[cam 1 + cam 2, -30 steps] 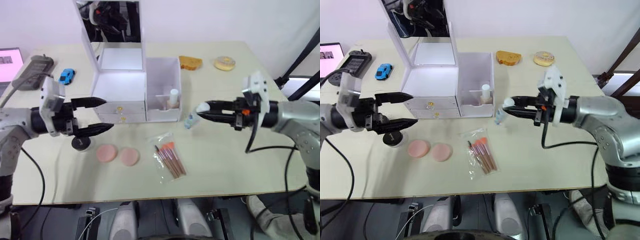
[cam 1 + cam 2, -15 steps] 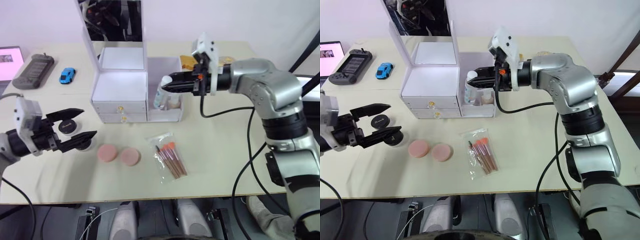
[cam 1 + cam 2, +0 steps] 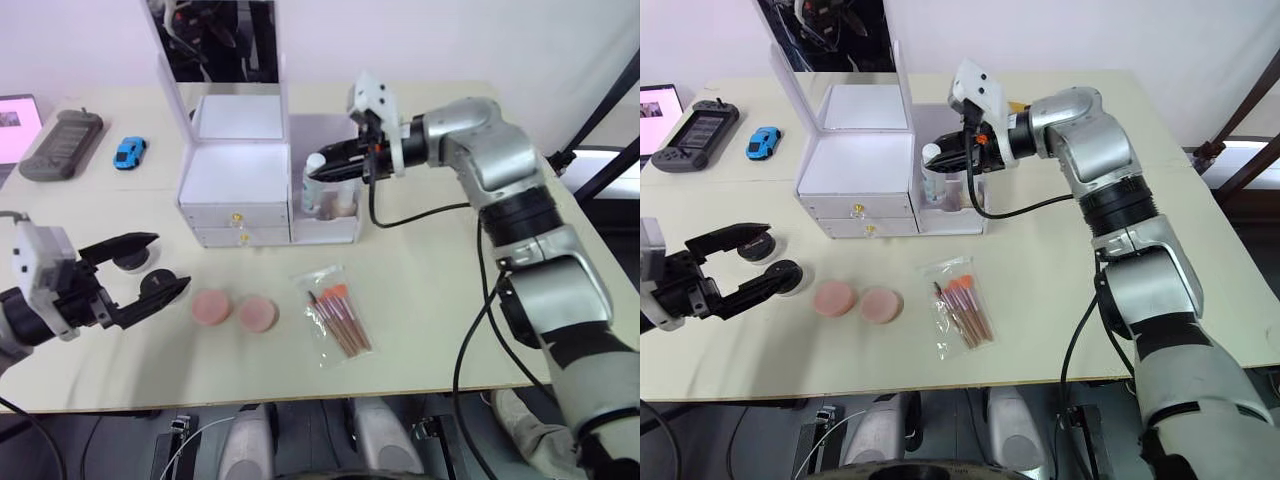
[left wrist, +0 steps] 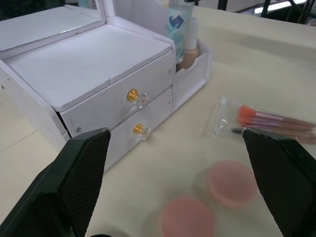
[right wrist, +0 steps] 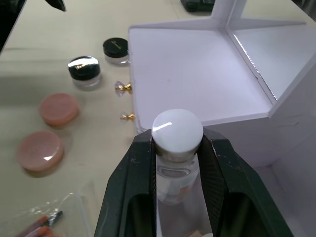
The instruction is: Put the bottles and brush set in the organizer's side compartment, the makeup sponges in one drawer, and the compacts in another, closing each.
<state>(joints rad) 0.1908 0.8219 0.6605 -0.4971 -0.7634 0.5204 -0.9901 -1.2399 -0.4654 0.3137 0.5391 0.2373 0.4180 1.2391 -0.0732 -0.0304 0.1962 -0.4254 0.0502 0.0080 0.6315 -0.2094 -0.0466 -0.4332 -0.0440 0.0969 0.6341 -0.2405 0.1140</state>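
The right gripper [image 5: 177,163] jaws clamp the white-capped bottle [image 5: 177,148] over the side compartment [image 3: 345,225].

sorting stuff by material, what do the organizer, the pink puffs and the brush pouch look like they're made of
The organizer looks like hard white plastic with a smooth, faintly glossy surface, a mirror lid and small gold-coloured drawer knobs.
The pink puffs look like smooth foam or sponge, with some shine; the exact material can't be told.
The brush pouch looks like thin clear plastic film: it glints and the pink-handled brushes show through.
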